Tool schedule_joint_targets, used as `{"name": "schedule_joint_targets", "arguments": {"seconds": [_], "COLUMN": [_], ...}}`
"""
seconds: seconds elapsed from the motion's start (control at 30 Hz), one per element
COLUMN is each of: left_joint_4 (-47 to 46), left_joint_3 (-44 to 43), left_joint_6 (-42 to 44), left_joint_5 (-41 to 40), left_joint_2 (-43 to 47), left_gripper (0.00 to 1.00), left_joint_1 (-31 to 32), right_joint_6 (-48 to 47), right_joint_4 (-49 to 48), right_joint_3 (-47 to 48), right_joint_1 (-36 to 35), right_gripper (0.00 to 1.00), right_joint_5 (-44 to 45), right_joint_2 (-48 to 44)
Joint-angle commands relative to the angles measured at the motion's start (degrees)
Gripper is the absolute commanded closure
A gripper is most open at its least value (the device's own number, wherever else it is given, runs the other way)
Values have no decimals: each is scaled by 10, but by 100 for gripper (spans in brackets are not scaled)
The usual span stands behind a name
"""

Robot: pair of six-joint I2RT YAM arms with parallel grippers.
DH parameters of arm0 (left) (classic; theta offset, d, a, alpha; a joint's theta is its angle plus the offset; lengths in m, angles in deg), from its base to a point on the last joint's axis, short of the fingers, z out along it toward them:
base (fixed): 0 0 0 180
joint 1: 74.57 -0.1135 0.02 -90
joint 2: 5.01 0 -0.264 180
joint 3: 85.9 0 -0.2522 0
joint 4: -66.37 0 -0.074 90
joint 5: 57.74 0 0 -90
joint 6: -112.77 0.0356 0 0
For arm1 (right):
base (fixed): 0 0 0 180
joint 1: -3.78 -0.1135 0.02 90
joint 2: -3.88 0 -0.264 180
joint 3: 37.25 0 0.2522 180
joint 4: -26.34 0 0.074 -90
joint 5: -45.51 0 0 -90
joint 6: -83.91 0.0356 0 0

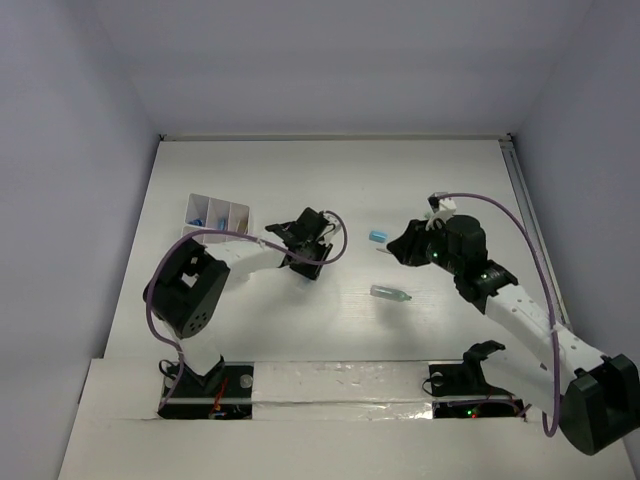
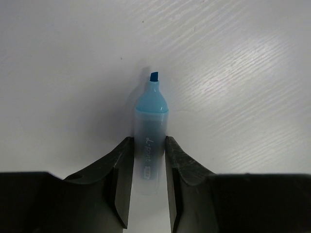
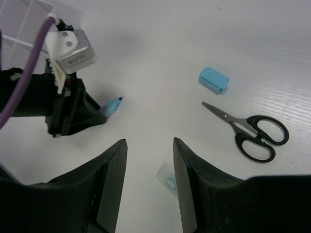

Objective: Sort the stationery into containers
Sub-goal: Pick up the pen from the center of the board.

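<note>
Light-blue highlighter (image 2: pixel 151 121) with darker blue tip, light-blue cap (image 3: pixel 214 80), scissors (image 3: pixel 228 119) black handles, grey blades, plain white worktop (image 1: pixel 350 180)

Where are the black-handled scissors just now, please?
In the right wrist view the scissors lie on the table at the right, near but not touching the light blue cap.

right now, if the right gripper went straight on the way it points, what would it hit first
Probably just bare table: the right gripper points between the blue highlighter and the blue cap. Depth is unclear.
</note>
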Motion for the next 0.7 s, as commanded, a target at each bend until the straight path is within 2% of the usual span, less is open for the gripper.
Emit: {"name": "schedule_joint_targets", "arguments": {"seconds": [0.0,0.17,0.27,0.37,0.43,0.53,0.63,0.67], "left_joint_4": [48,22,-9,-50,-78,-87,-108,-119], "left_joint_3": [35,46,55,77,92,110,130,136], "left_joint_6": [-20,-24,-27,-39,-43,-43,-50,-54], "left_joint_5": [6,41,112,219,256,322,336,340], "left_joint_2": [24,92,155,225,274,311,332,333], "left_gripper": [100,100,100,100,100,100,100,100], "left_joint_1": [1,1,-10,-33,-45,-62,-70,-77], "right_joint_6": [-17,-26,-34,-40,-43,-70,-135,-157], "right_joint_4": [-4,7,18,35,42,72,126,173], "right_joint_3": [26,49,73,103,120,169,241,265], "right_joint_1": [1,1,1,-4,-11,-17,-17,-17], "right_gripper": [49,45,45,45,47,46,44,43], "right_joint_5": [-14,-18,-15,-8,0,33,67,83], "right_joint_2": [32,109,155,188,219,265,326,347]}}
